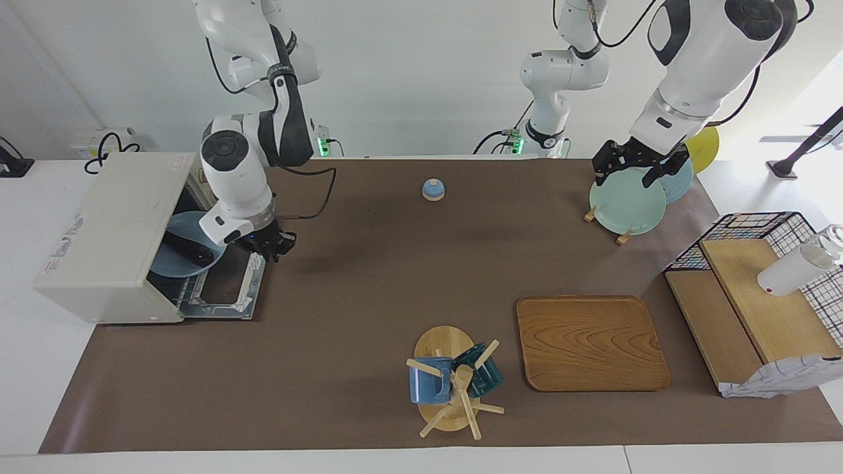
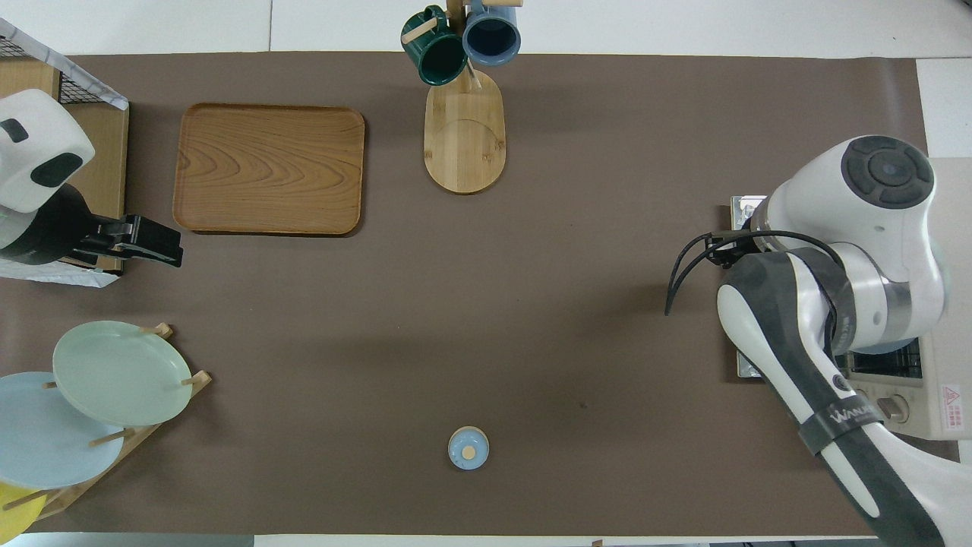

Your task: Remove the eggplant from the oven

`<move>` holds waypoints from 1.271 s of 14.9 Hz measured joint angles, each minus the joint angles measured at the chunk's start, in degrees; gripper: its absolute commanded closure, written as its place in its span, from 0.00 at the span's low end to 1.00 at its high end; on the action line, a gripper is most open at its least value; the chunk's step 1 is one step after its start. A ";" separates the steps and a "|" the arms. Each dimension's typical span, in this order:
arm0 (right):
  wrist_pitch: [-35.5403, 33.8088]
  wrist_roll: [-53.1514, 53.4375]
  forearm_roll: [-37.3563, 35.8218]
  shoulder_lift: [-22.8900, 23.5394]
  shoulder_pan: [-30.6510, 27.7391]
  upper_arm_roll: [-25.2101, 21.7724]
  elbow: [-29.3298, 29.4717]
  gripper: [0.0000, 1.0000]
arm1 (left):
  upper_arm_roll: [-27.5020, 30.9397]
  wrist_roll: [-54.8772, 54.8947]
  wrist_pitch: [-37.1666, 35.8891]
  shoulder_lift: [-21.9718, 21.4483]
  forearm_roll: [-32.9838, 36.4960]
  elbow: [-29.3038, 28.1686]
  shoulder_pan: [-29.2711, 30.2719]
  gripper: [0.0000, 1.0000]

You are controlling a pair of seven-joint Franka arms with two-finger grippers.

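The cream-white oven (image 1: 112,230) stands at the right arm's end of the table with its glass door (image 1: 224,289) dropped open. Inside, the dark eggplant (image 1: 188,249) lies on a blue plate (image 1: 172,266) on the wire rack. My right gripper (image 1: 267,245) hangs low over the open door, just outside the oven mouth and apart from the eggplant, with nothing seen in it. In the overhead view the right arm covers the oven (image 2: 945,365) and the eggplant is hidden. My left gripper (image 1: 637,166) (image 2: 156,245) waits open high between the plate rack and the wooden tray.
A plate rack with pale green and blue plates (image 1: 625,201) stands near the left arm. A wooden tray (image 1: 589,342), a mug tree with two mugs (image 1: 451,382), a small blue bell (image 1: 433,189) and a wire basket with wooden shelves (image 1: 757,296) share the brown mat.
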 measured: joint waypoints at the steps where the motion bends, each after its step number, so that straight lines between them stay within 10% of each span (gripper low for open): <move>1: -2.33 0.07 -1.92 -0.55 -0.51 -0.05 0.13 0.60 | 0.00 0.00 0.00 0.00 0.00 0.00 0.00 0.00; 10: 0.19 -2.78 -4.37 -1.53 -7.43 -0.21 -6.01 0.61 | 0.00 0.00 0.00 0.00 0.00 0.00 0.00 0.00; 12: 3.21 -3.79 -4.39 -2.10 -7.81 -0.21 -8.53 0.97 | 0.00 0.00 0.00 0.00 0.00 0.00 0.00 0.00; 19: 3.38 -6.84 -8.93 -4.43 -6.75 0.36 -9.76 1.00 | 0.00 0.00 0.00 0.00 0.00 0.00 0.00 0.00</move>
